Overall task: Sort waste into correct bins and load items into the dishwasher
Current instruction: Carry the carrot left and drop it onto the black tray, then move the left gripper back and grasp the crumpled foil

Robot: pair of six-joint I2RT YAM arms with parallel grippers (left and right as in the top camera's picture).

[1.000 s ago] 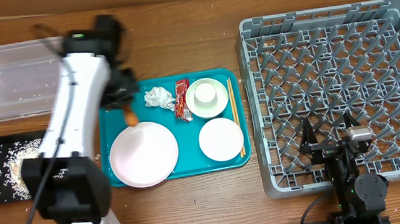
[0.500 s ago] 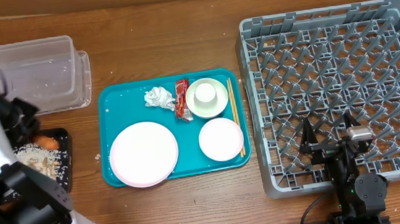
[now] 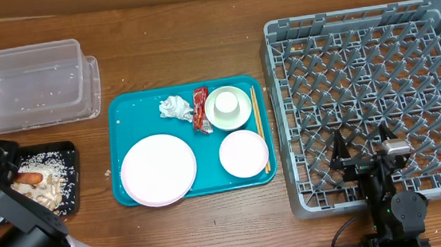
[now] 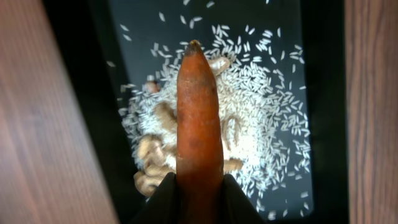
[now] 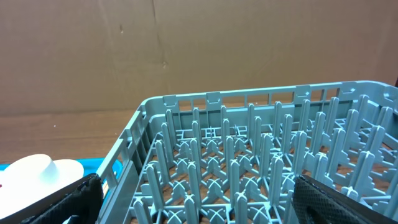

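My left gripper (image 4: pixel 199 200) is shut on the base of the orange carrot stick (image 4: pixel 199 118), which hangs over the black tray (image 4: pixel 124 37) and its pile of rice and beige scraps (image 4: pixel 261 118). From overhead the carrot (image 3: pixel 30 178) shows above the same tray (image 3: pixel 67 153) at the far left. The paper ball (image 3: pixel 175 107), red wrapper (image 3: pixel 201 109), bowl (image 3: pixel 228 107), chopsticks (image 3: pixel 258 128), large plate (image 3: pixel 158 169) and small plate (image 3: pixel 243 152) lie on the teal tray (image 3: pixel 124 116). My right gripper (image 3: pixel 364 159) stands open over the grey dish rack (image 3: pixel 373 86), nothing between its fingers.
The clear tub (image 3: pixel 33 84) stands behind the black tray, with a few rice grains inside. In the right wrist view the rack's pegs (image 5: pixel 249 162) fill the space between my fingers (image 5: pixel 62 199), and a brown cardboard wall runs behind.
The left arm has swung from the teal tray's left edge to the far left, carrying the carrot stick over the black tray. The right arm has not moved.
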